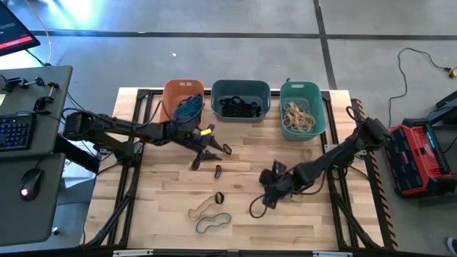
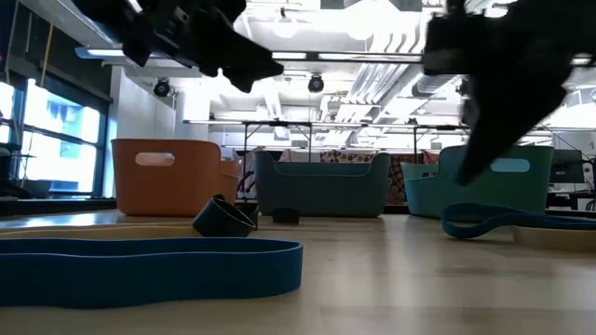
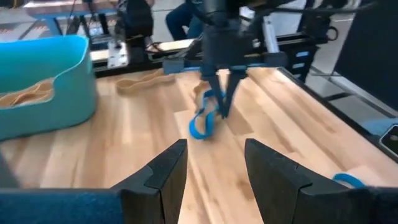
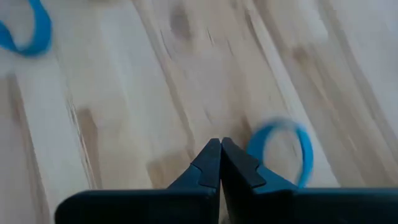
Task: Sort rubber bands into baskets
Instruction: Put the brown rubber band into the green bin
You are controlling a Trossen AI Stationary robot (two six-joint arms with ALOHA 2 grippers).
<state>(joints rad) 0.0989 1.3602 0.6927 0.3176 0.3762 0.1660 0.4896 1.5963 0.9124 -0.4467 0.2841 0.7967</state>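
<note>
Three baskets stand along the far edge: an orange one [image 1: 178, 100] holding blue bands, a dark blue-grey one [image 1: 240, 100] holding black bands, and a teal one [image 1: 301, 108] holding tan bands. My right gripper [image 1: 265, 198] is low over the table's middle right, shut and empty above a blue rubber band [image 3: 204, 121]. My left gripper [image 3: 214, 168] hovers open near the orange basket with nothing between its fingers. Loose bands lie flat on the wood: a small black one [image 1: 218, 170], another dark one [image 1: 219, 198], a tan one [image 1: 202, 208] and a larger one [image 1: 213, 223]. My right gripper holds nothing between its two shut fingers [image 4: 208, 163], coming from above and slanting down. The blue band lies below the fingertips. Its whole loop rests on the tabletop.
A tan band [image 3: 143, 81] lies on the wood by the teal basket [image 3: 43, 87]. Another blue band [image 4: 25, 31] lies a short way from my right gripper. Bare wood spreads between the two arms. A desk with a keyboard [image 1: 16, 132] stands off the table's left.
</note>
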